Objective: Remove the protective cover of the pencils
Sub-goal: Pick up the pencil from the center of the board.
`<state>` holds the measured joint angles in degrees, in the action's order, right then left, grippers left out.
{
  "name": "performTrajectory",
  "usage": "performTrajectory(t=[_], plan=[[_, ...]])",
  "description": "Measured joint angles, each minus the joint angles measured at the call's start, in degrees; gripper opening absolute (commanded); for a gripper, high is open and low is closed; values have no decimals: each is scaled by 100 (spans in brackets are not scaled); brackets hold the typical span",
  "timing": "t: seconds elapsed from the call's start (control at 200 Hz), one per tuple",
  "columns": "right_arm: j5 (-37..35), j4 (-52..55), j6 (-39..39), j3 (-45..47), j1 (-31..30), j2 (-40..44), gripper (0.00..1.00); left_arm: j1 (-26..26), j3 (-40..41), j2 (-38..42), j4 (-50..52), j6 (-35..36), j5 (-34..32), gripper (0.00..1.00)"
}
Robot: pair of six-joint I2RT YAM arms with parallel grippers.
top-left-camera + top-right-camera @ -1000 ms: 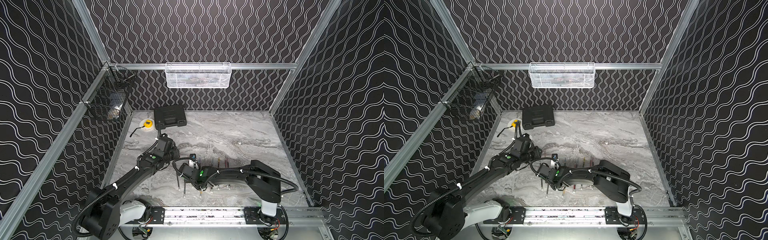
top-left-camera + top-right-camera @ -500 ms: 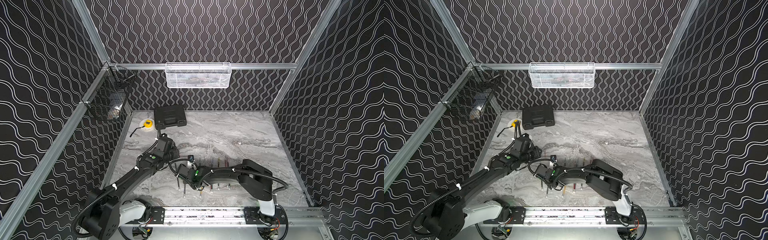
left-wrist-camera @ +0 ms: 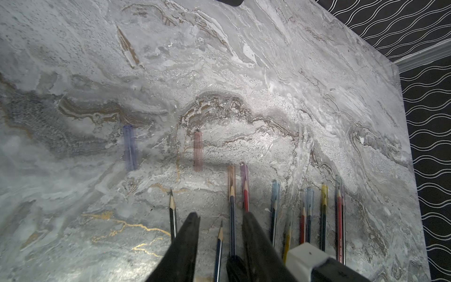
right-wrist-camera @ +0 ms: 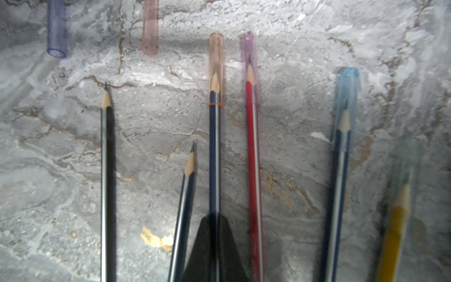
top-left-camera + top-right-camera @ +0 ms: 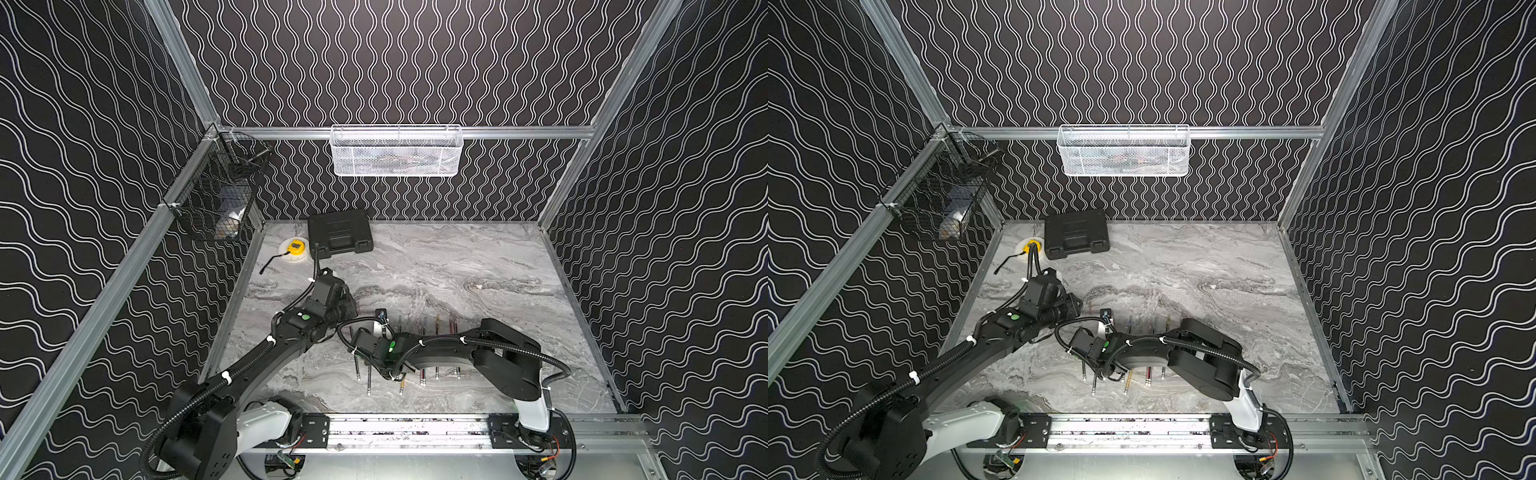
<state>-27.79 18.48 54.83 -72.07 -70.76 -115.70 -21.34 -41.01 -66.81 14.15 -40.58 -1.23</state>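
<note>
where the right gripper (image 4: 214,221) has its jaws pressed together, it pinches a dark blue pencil (image 4: 214,151) in the row of pencils (image 4: 253,158) lying on the marble table (image 4: 61,195), the orange cover (image 4: 216,61) on its tip ahead of the gripper. the left gripper (image 3: 220,214) stands spread over that pencil and a bare pencil (image 3: 219,244); a purple cover (image 3: 129,146) and a pink cover (image 3: 198,151) lie loose farther ahead of it

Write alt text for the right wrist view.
The right gripper is shut on a dark blue pencil whose tip sits in a peach cap, in a row of pencils on the marble table. Two bare pencils lie beside it, and two loose caps lie past their tips.
</note>
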Motion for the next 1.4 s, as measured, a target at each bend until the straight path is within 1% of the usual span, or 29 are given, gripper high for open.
performTrajectory(t=[0.075,0.29,0.43,0.55,0.666,0.891,1.206,1.396], plan=[[153,76,0,74,2,114,0,0,24,44,0,0,2,36],[291,81,-2,317,0,442,0,2,109,188,-50,0,4,36],[299,-37,-28,629,-7,863,0,0,175,289,-144,0,90,43],[280,-264,-57,1078,-66,1298,0,2,280,393,-260,0,186,46],[221,-555,-164,1517,-122,1779,0,0,407,503,-463,0,428,47],[168,-1351,-372,2330,-203,2643,0,0,662,750,-979,2,863,55],[221,-2546,-935,3217,-407,3731,0,0,780,820,-1504,7,1403,55],[306,-3008,-1139,3464,-413,4063,0,0,879,708,-1910,9,1794,55]])
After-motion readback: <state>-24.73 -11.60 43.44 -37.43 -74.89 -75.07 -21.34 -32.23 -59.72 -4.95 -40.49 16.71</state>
